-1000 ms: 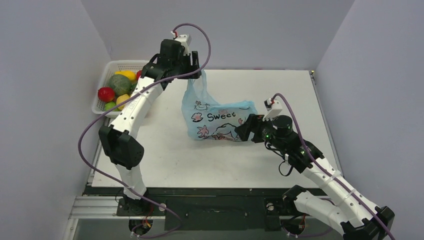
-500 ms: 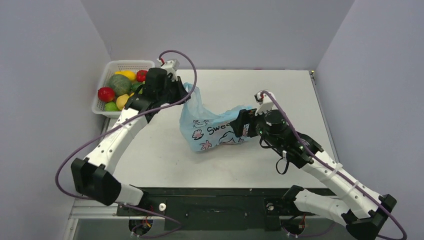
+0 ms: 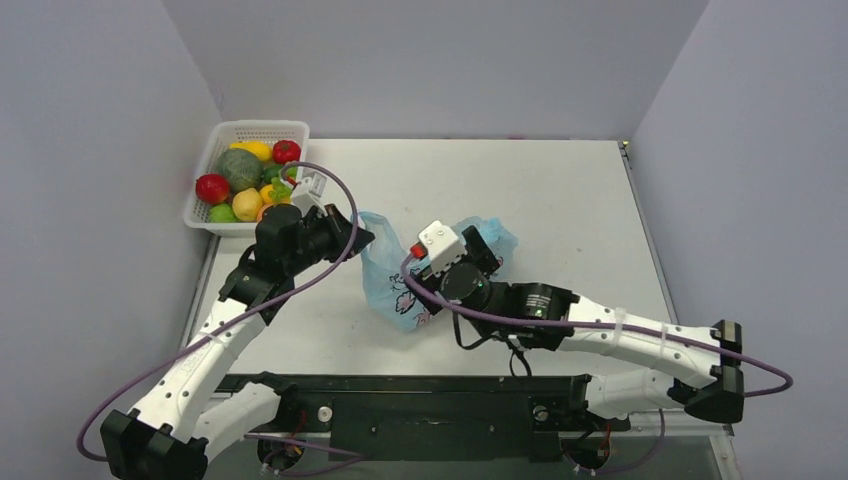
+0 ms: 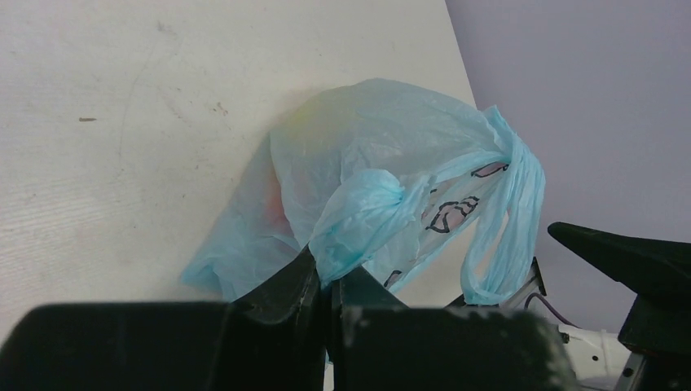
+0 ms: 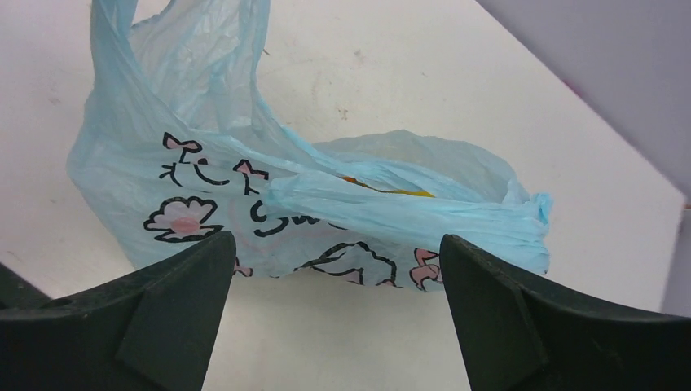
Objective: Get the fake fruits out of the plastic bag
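- Top view: the plastic bag lies crumpled near the middle of the matte white worktop, a thin, light-blue translucent film with pink-and-white figures outlined in black.
- The left end effector sits at the bag's left edge, against a twisted loop handle. The right end effector reaches in from the right over the bag's near side, and its wrist covers much of the bag's middle.
- At the far-left corner stands a white lattice basket holding glossy rounded toy fruits in red, green and yellow, well apart from the bag.
- Left wrist view: the two black fingers are pressed together on a bunched knot of the bag's film. The rest of the bag billows beyond them in soft creases, with one loop handle hanging to the right. Faint yellowish and reddish tints show through the film.
- Right wrist view: the black fingers are spread wide, with the bag lying on the worktop just beyond them, and they grip nothing. The film is wrinkled and folded over on itself, and its mouth gapes slightly. In that gap shows a sliver of a yellowish-orange fake fruit, inside the bag.
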Controlling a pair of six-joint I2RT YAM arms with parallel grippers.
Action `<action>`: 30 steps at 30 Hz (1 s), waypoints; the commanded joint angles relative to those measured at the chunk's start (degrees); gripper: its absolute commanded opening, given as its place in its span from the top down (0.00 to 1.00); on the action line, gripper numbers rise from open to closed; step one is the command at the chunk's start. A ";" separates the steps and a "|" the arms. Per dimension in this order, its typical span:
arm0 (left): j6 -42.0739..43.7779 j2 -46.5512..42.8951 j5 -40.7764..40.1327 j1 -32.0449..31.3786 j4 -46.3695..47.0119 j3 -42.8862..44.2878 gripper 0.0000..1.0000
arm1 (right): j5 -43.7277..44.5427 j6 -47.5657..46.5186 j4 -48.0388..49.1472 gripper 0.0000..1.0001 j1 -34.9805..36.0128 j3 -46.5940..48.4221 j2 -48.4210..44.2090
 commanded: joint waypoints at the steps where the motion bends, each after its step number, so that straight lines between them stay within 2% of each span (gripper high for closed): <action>1: -3.13 -3.29 3.07 -0.03 5.00 -2.52 1.00 | 17.86 -8.66 -3.00 0.08 4.26 2.68 4.77; 4: -3.98 -4.79 3.87 -0.15 5.42 -4.40 1.00 | 22.22 -10.92 -3.40 0.08 4.44 2.59 7.13; 14: -4.38 -6.17 4.49 -0.13 4.63 -6.28 1.00 | 19.93 -15.67 -0.10 0.07 1.30 5.81 12.28; 17: -4.10 -5.68 4.80 -0.13 4.34 -6.12 1.00 | 17.72 -16.09 -0.01 0.11 -1.24 7.61 14.64; 19: -3.81 -5.39 4.57 -0.16 3.99 -5.85 1.00 | 15.00 -15.77 -0.07 0.22 -2.78 8.61 15.29; 20: -3.65 -5.15 4.53 -0.18 3.52 -5.59 1.00 | 14.09 -14.89 0.10 0.33 -3.29 9.00 15.39; 21: -3.62 -5.08 4.27 -0.16 3.35 -5.40 1.00 | 11.90 -14.37 0.19 0.39 -4.37 9.49 15.42; 22: -3.43 -4.92 4.24 -0.14 2.98 -5.06 1.00 | 10.18 -13.20 0.87 0.53 -5.48 9.57 15.36; 23: -3.38 -4.83 3.91 -0.14 2.73 -4.83 1.00 | 9.79 -12.48 2.12 0.59 -6.13 9.50 15.06; 25: -3.26 -4.65 2.75 -0.07 1.60 -3.79 1.00 | 9.50 -9.87 3.26 0.88 -7.94 9.83 14.71; 26: -3.07 -4.42 2.12 -0.05 0.50 -2.88 1.00 | 10.37 -7.77 3.57 0.95 -9.31 10.01 14.52; 27: -3.03 -4.12 0.95 -0.05 -0.09 -2.29 1.00 | 10.72 -6.42 4.04 1.00 -10.03 10.36 13.99; 30: -2.90 -3.18 -3.49 0.08 -2.72 0.73 1.00 | 8.86 1.14 4.72 1.00 -15.04 10.88 11.56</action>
